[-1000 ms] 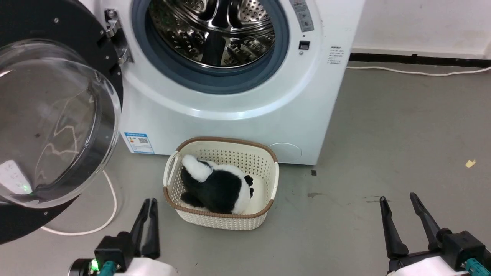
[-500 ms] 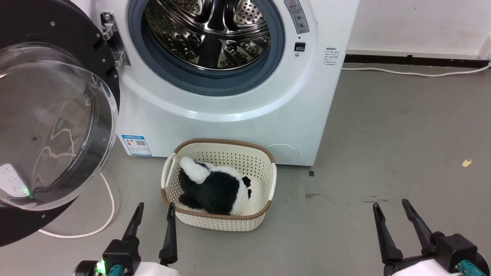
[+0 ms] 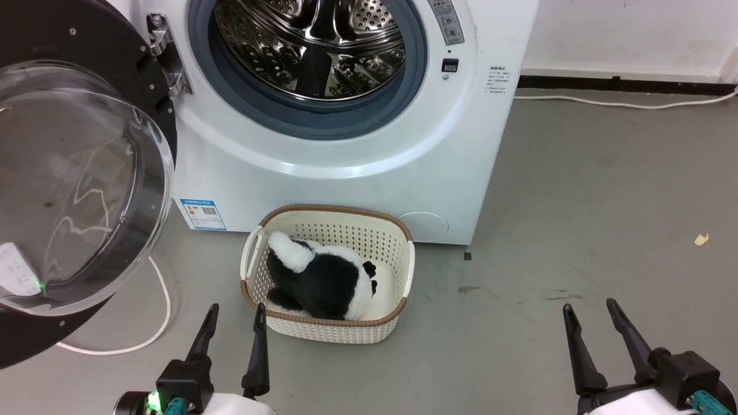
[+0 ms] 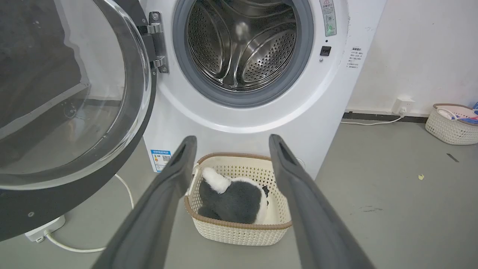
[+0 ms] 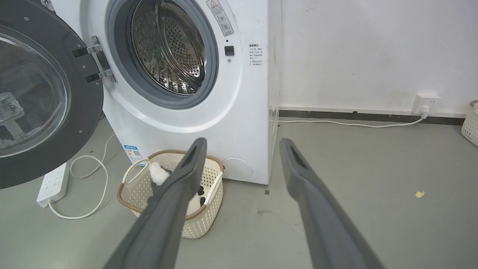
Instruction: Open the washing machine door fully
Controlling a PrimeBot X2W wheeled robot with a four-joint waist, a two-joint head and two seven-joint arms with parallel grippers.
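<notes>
Low in the head view, the left gripper (image 3: 237,308) is seen with its two fingers parted and nothing held between them. The right gripper (image 3: 589,305) is likewise spread and empty. Both are pointed forward over the grey floor (image 3: 576,202). Ahead of the left gripper and out to its left, the washing machine door (image 3: 75,184) is seen swung wide off the drum mouth, hung on its metal hinge (image 3: 164,52) and touched by neither gripper. The washing machine (image 3: 346,190) stands ahead, its steel drum (image 3: 311,40) laid bare. Just ahead of the left gripper a cream basket (image 3: 328,331) is set against the machine's front, with a black-and-white plush toy (image 3: 323,282) lying inside.

From the left wrist, the basket is framed between that gripper's spread fingers, and the door is seen up and to the left. A second basket (image 4: 448,127) is placed far off to the right, by the white wall (image 4: 410,56).

From the right wrist, a power strip (image 5: 52,183) with a looped white cable (image 5: 101,179) is seen on the floor under the door, far left of the fingers. A wall socket (image 5: 425,101) is mounted ahead to the right.
</notes>
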